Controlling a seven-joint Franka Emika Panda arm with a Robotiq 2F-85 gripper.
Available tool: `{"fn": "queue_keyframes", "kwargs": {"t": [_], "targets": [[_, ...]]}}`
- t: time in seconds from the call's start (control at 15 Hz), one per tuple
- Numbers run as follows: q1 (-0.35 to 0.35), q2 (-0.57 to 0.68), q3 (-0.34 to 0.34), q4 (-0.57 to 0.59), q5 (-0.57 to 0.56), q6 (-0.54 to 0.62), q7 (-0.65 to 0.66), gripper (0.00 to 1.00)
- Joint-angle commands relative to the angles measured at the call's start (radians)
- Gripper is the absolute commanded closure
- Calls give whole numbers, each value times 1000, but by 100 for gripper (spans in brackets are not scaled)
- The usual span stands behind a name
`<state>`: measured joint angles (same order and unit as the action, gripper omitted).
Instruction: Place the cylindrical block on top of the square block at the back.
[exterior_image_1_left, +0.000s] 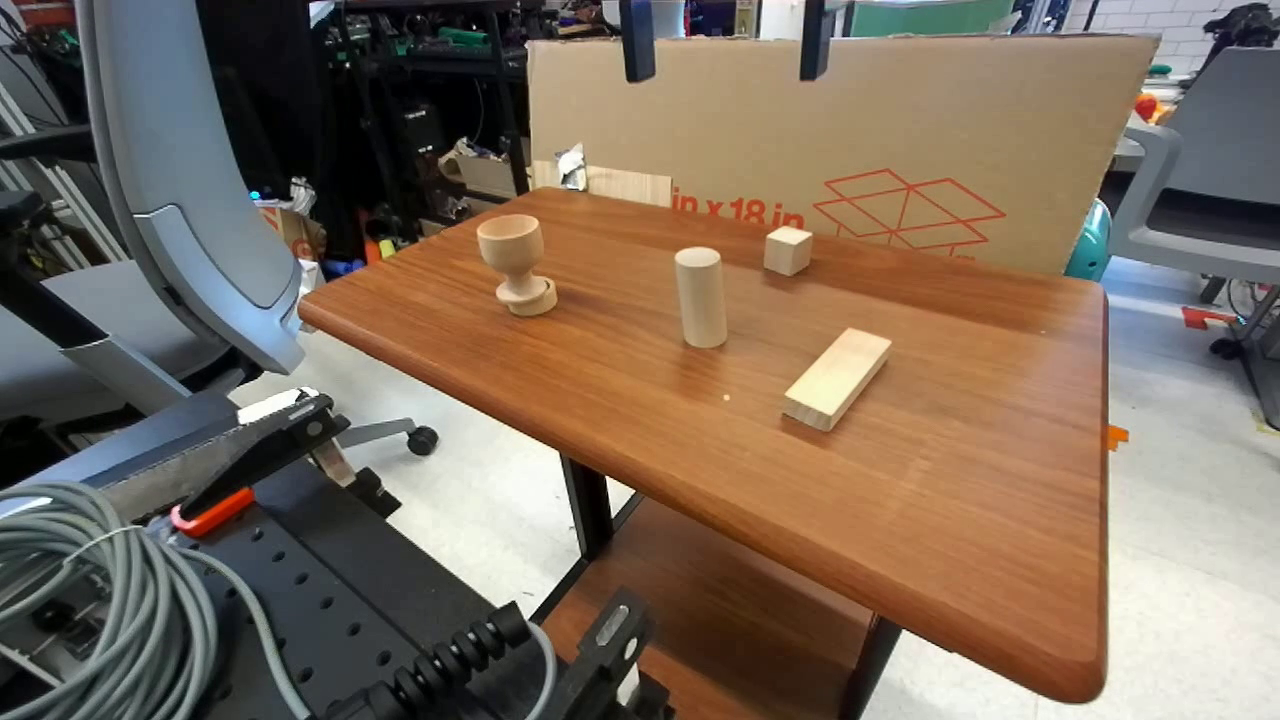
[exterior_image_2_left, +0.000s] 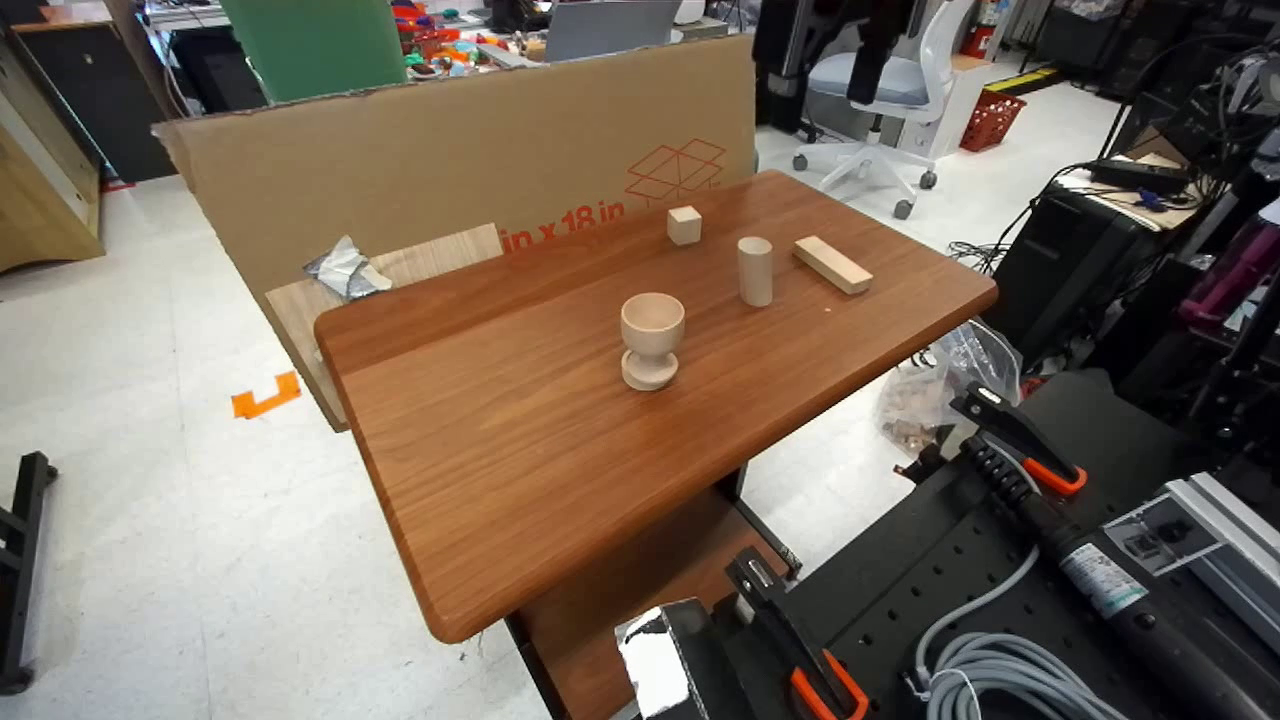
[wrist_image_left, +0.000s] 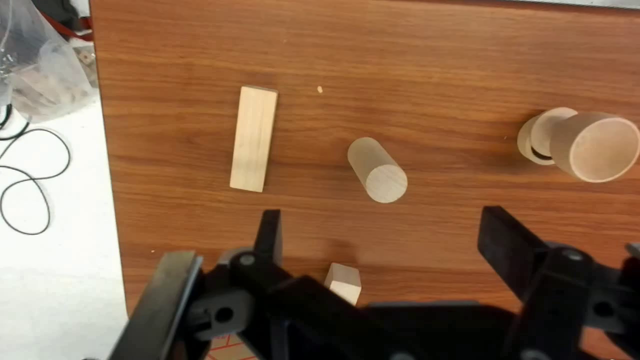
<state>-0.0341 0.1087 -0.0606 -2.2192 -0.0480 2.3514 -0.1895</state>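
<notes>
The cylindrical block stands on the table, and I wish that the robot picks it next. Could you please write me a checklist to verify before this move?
1. The hand is open and holds nothing: ok.
2. The cylindrical block stands upright on the table: ok.
3. It stands apart from the flat rectangular block and the wooden cup: ok, it touches neither.
4. The square block has a bare top to receive it: ok.
5. The hand is down at grasping height: not ok, it hangs above the blocks.
6. The hand is centred exactly over the cylindrical block: not ok.
</notes>
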Motion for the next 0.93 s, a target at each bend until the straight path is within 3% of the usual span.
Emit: {"fn": "queue_keyframes", "kwargs": {"t": [0.0, 0.47, 0.87], "targets": [[7, 134, 24, 123, -10, -48, 38, 0], [15, 287, 34, 195, -50, -43, 76, 0], [22, 339, 45, 209, -65, -41, 71, 0]]}}
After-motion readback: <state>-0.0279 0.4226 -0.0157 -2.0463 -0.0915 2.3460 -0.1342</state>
